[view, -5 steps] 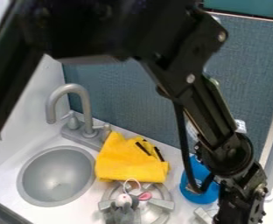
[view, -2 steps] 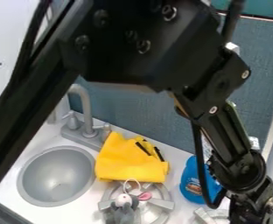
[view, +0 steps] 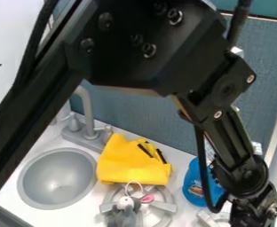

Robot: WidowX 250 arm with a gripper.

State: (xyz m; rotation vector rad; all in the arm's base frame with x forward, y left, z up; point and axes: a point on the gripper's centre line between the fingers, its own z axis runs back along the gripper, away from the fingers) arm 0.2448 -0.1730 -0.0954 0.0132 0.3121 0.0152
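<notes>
Swinging sideways could topple the blue bottle (view: pixel 194 184), because the sagging cable (view: pixel 205 177) crosses in front of it and may catch; contact cannot be judged. The bottle is at the lower right, right of the yellow cloth (view: pixel 132 165) and near the wrist. The arm (view: pixel 147 48) spans the view from the left, elbow high, forearm slanting steeply down to the gripper (view: pixel 253 218), whose grip state I cannot tell.
</notes>
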